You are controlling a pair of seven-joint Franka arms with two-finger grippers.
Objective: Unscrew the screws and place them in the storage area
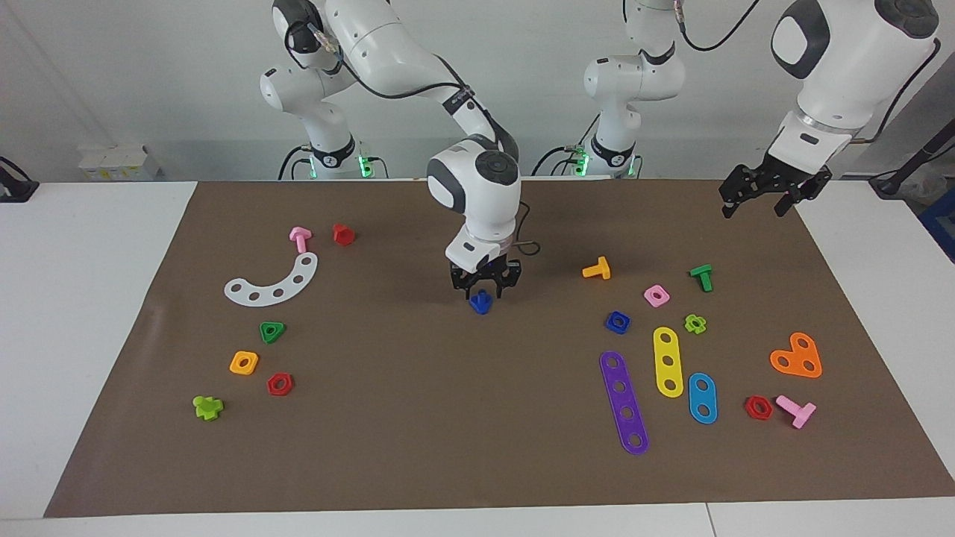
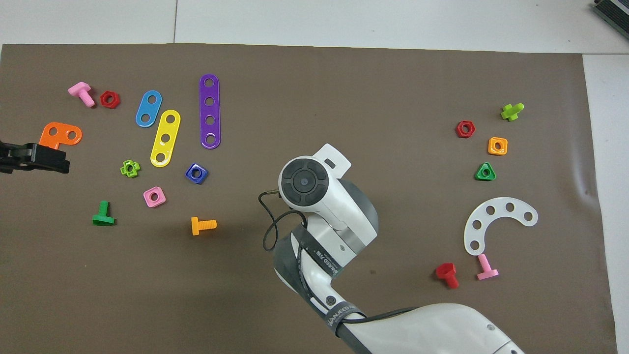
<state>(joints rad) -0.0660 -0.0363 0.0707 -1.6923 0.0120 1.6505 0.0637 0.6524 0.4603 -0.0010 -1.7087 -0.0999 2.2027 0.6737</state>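
The dark-blue bolt sits at the middle of the brown mat, stem up, right under my right gripper, which is lowered onto it. In the overhead view the right arm's hand hides the bolt. The matching dark-blue nut lies loose on the mat toward the left arm's end, beside a pink square nut; it also shows in the overhead view. My left gripper hangs open and empty above the mat's edge at its own end; its tip shows in the overhead view.
Toward the left arm's end lie purple, yellow and blue strips, an orange plate, and orange, green and pink bolts. Toward the right arm's end lie a white curved strip and several nuts and bolts.
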